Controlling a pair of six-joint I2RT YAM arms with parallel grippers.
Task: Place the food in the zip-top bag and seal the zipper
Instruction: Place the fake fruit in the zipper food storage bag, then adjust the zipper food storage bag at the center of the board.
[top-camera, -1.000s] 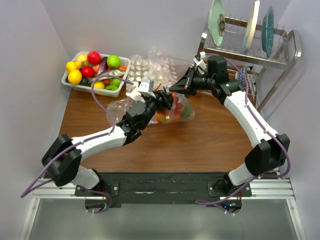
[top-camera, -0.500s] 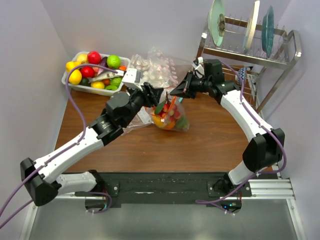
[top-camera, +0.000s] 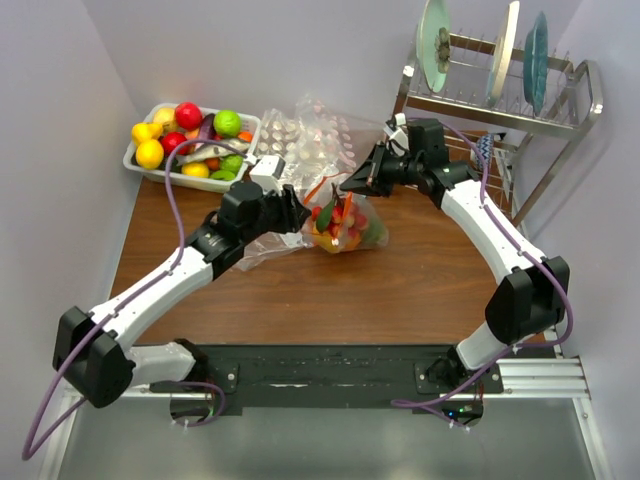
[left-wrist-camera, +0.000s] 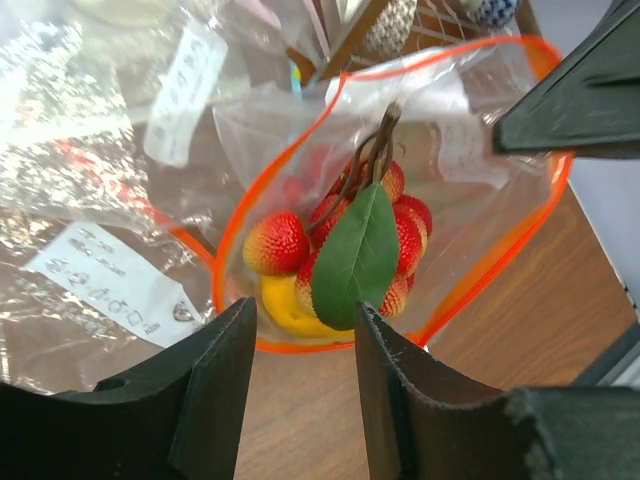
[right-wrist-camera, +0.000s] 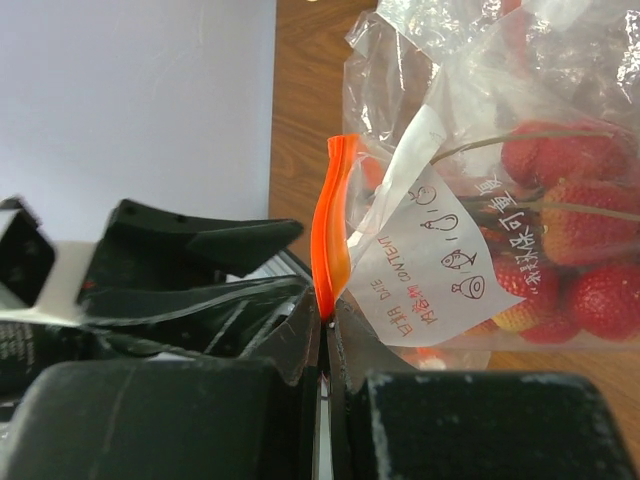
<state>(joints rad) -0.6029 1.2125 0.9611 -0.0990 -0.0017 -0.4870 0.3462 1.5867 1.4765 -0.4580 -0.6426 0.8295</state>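
While right jaws pinch zipper (right-wrist-camera: 333, 215) | left jaws half-open, empty, backed off bag (top-camera: 350, 225)

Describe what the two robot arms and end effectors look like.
Both the left arm and right arm have white link shells with black joints and a purple cable running alongside. The left end effector and right end effector are black, with two flat fingers.
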